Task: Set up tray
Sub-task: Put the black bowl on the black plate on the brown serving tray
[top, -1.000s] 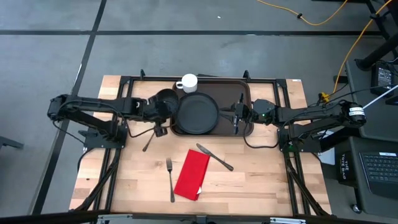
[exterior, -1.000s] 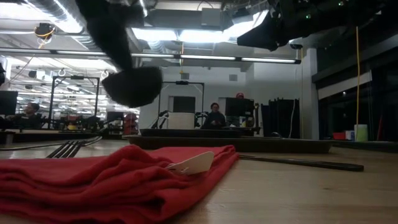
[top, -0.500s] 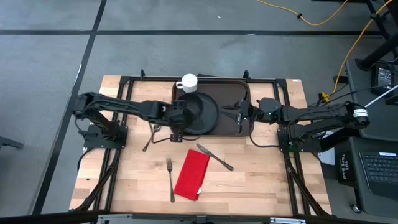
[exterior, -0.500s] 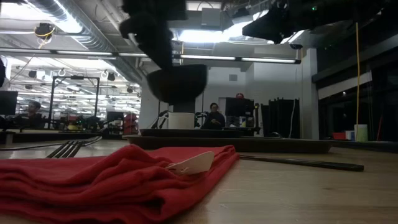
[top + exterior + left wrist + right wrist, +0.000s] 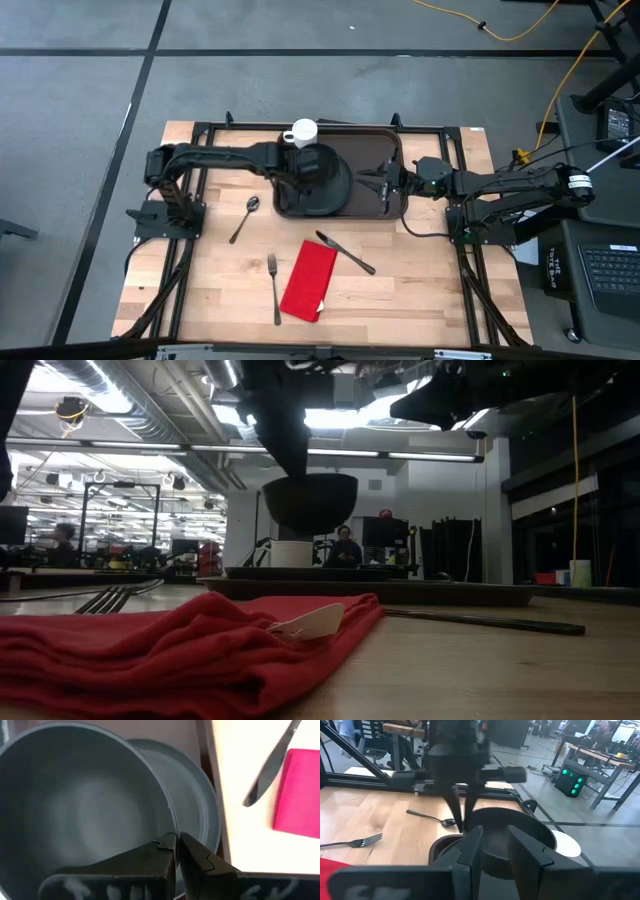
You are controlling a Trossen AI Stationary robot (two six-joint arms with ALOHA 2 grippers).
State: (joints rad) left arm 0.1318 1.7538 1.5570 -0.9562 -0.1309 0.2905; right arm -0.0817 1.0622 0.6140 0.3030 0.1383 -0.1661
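1. The tabletop (image 5: pixel 420 290) is pale wood in a black frame, standing on grey floor; behind it, the low view shows a lit workshop with desks and seated people.
2. The tray (image 5: pixel 378 150) is dark brown with rounded corners and a raised rim, lying at the tabletop's far middle.
3. On it sit a black plate (image 5: pixel 335 198) and a white mug (image 5: pixel 303 132).
4. The left gripper (image 5: pixel 176 846) has its fingers clamped on the rim of a dark bowl (image 5: pixel 309 500), held above the plate.
5. The right gripper (image 5: pixel 381 185) hovers above the tray's right side with nothing between its fingers.
6. Spoon (image 5: pixel 243 217), fork (image 5: pixel 274 287), knife (image 5: pixel 345 253) and red napkin (image 5: pixel 309 279) lie nearer.
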